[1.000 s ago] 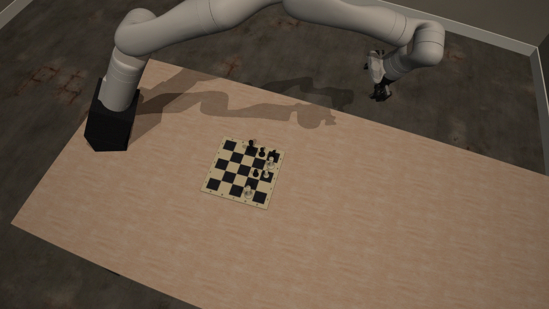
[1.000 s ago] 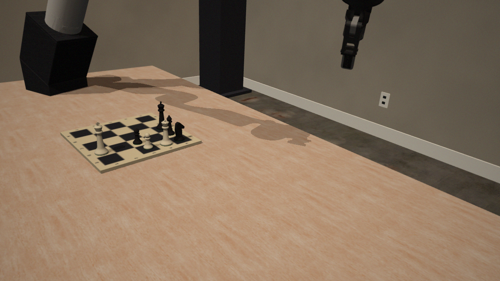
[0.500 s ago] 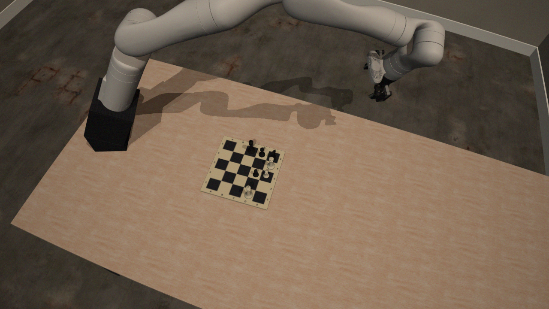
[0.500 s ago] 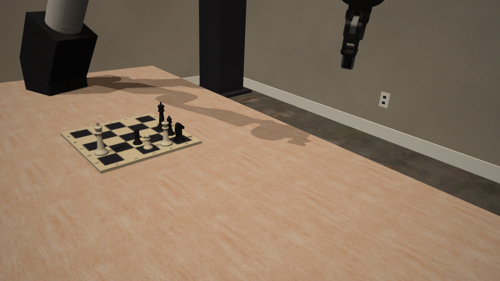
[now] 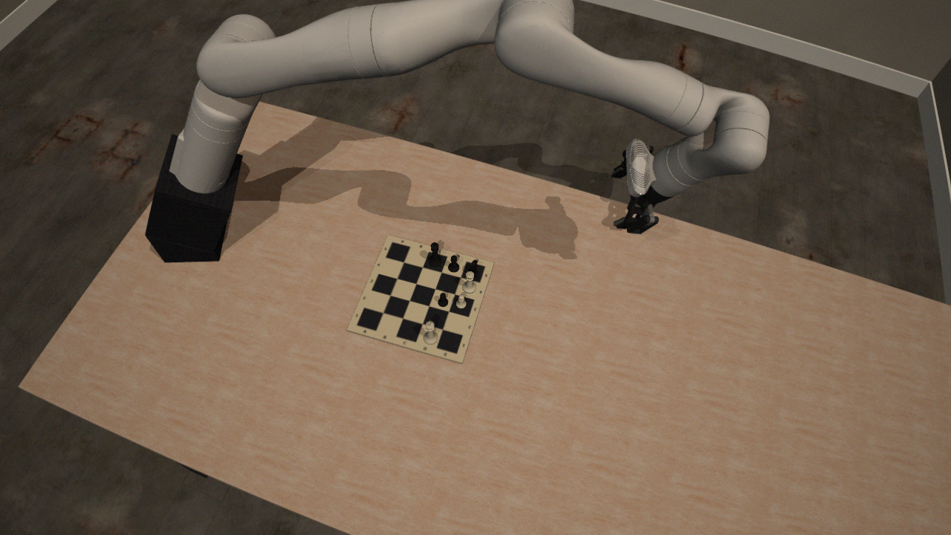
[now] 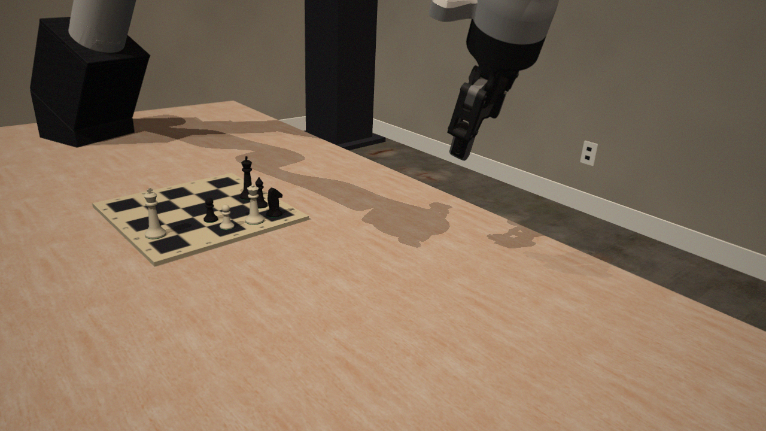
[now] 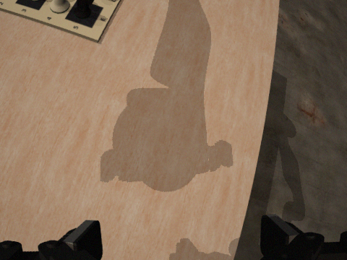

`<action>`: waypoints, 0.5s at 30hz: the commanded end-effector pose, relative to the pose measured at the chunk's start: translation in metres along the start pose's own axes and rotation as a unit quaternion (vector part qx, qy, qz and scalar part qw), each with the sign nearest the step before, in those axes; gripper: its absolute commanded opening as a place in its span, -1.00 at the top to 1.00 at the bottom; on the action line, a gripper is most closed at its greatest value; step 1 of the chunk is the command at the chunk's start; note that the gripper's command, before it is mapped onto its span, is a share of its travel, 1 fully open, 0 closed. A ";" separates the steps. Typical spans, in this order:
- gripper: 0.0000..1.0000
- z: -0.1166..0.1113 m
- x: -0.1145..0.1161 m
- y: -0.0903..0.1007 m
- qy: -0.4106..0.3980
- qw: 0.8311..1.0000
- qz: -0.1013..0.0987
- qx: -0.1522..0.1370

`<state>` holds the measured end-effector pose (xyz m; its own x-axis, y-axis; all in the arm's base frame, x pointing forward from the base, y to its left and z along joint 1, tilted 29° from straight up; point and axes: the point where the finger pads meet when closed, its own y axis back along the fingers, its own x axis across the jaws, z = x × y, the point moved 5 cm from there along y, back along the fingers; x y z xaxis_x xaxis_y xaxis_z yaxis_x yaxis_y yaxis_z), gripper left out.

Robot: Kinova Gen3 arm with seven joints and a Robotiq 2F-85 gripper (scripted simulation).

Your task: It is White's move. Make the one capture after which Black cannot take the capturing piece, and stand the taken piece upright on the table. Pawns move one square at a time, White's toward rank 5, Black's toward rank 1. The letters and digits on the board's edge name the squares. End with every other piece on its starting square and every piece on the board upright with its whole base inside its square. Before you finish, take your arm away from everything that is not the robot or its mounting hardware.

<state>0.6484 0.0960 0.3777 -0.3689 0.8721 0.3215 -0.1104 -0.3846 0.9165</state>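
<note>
A small chessboard [image 5: 397, 305] [image 6: 171, 245] lies mid-table. On it stand a white king [image 5: 429, 332] [image 6: 153, 214], a white queen [image 5: 469, 282] [image 6: 254, 206], a white pawn [image 5: 460, 301] [image 6: 225, 216], a black pawn [image 5: 442, 299] [image 6: 210, 210], a black knight [image 5: 472, 269] [image 6: 274, 202] [image 7: 83, 5], a black bishop [image 5: 453, 263] [image 6: 260, 193] and a black king [image 5: 435, 253] [image 6: 246, 176]. All are upright. My gripper [image 5: 637, 224] [image 6: 461, 152] [image 7: 181, 237] is open and empty, high over the table's far edge, well right of the board.
The wooden table [image 5: 598, 365] [image 6: 374, 321] [image 7: 72, 101] carries only the board and the arm's black base [image 5: 189, 212] [image 6: 80, 80] at the far left. A dark pillar [image 6: 340, 69] stands behind the table. The floor [image 7: 314, 53] drops off past the far edge.
</note>
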 end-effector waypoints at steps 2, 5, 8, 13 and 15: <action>-1.00 -0.011 -0.052 -0.029 -0.042 0.998 -0.011 0.036; -1.00 -0.022 -0.077 -0.039 -0.065 0.996 -0.020 0.058; -1.00 -0.046 -0.122 -0.058 -0.109 0.988 -0.039 0.099; -1.00 -0.069 -0.158 -0.072 -0.146 0.978 -0.055 0.135; -1.00 -0.087 -0.182 -0.082 -0.173 0.969 -0.067 0.161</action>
<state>0.6450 -0.0351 0.2560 -0.0782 0.9732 0.2161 0.1276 -0.2052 0.9704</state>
